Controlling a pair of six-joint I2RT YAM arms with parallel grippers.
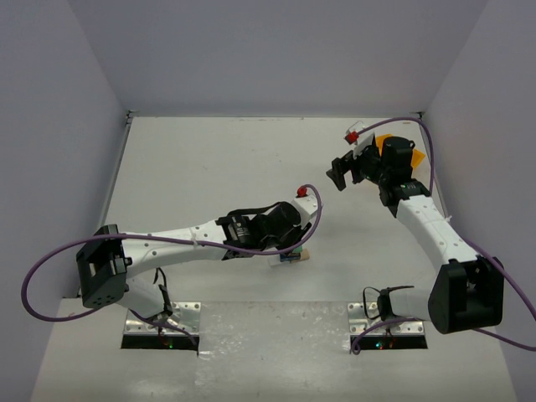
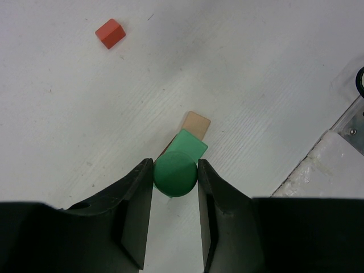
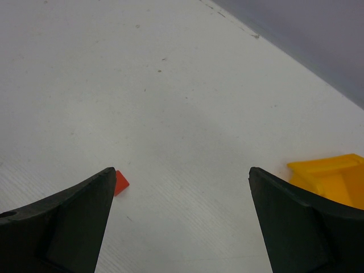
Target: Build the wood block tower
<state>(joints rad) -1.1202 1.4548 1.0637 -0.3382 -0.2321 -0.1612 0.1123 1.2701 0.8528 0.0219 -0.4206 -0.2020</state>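
Wood block tower (image 1: 297,256) low on the white table (image 1: 209,159), front middle. Right gripper (image 3: 182,170) wide apart, empty. Left gripper (image 2: 175,168) squeezing a green round block (image 2: 175,177) just over it. Underneath, pale plank (image 2: 197,121), then green square (image 2: 190,146). Red block (image 2: 110,33) off alone.

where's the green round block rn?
Left wrist view, bottom centre: the green round block is clamped in the left pincer, just over a green square block and a tan plank, with the red block lying apart, upper left.
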